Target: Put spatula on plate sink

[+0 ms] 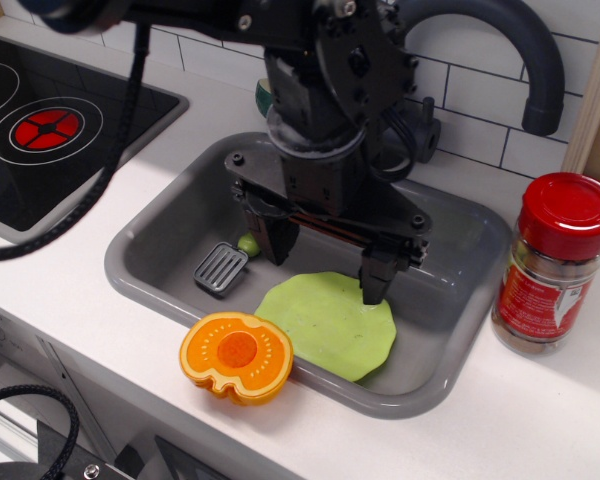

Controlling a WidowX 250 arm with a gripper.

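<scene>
The spatula (223,267) lies on the floor of the grey sink (150,250) at its left side, with the grey slotted blade toward the front and the lime green handle tip showing by my left finger. The light green wavy plate (330,325) lies in the sink's front middle. My gripper (325,265) hangs low over the sink, open and empty, with one finger (273,240) next to the spatula handle and the other finger (376,280) over the plate's far edge. The dark faucet (525,60) curves at the back right.
An orange toy vegetable half (236,355) rests on the sink's front rim. A red-lidded spice jar (555,265) stands on the counter right of the sink. The black stovetop with red burners (45,130) is at the left. A black cable (100,180) crosses the counter.
</scene>
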